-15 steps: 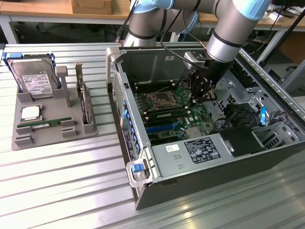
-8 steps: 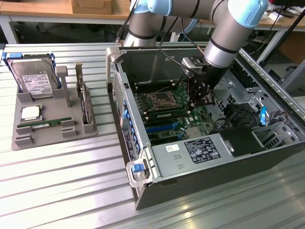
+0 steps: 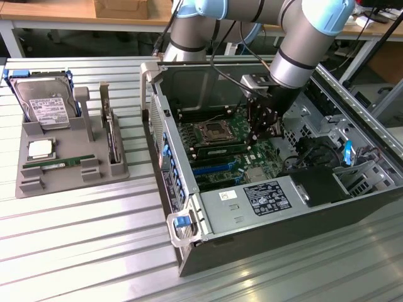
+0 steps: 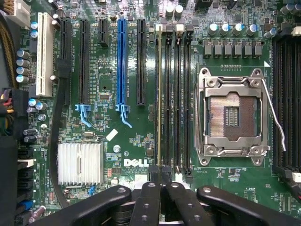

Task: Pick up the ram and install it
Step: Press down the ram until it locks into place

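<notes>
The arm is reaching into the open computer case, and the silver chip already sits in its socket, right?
Not quite: the socket is empty, as the wrist view shows. The arm does reach into the open computer case.

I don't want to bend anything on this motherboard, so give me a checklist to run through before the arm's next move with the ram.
1. Gripper shut, nothing seen between its fingers: ok.
2. Gripper above the end of the memory slots: ok.
3. Thin board edge-on in one memory slot, fully seated: cannot tell.
4. CPU socket empty, nothing lying on it: ok.
5. Ram out of the tray: not ok, a green ram stick lies in the grey tray.
</notes>
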